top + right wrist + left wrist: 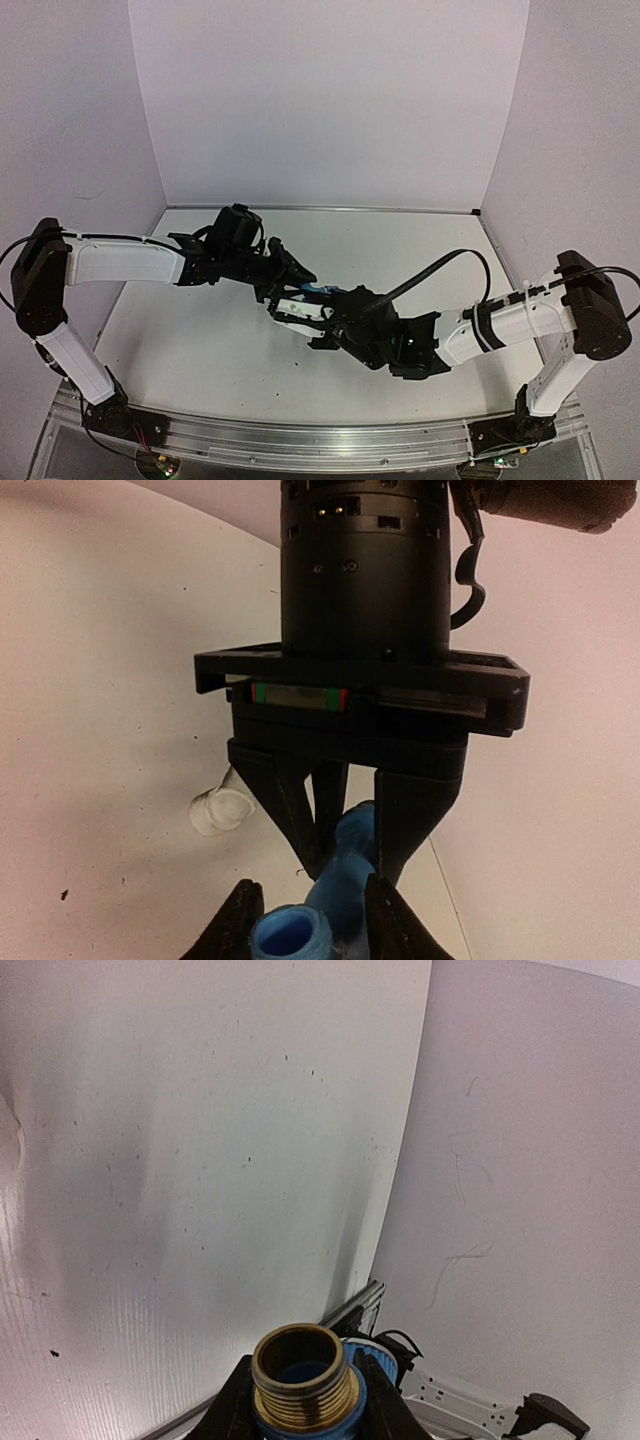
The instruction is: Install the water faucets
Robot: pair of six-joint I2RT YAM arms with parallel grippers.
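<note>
Both arms meet over the middle of the table (200,340), well apart from the back wall (320,100) and the side edges, with open surface all round them. The left gripper (350,865) pinches the blue tap (335,892) across its body, and I see its brass threaded end (303,1378) facing that wrist's camera. The right gripper (305,930) is closing around the tap's open blue end. The white fitting (222,810) shows just beside a left finger; I cannot tell whether they touch. From above, fingers and tap merge darkly; both wrist views crop the fingertips
</note>
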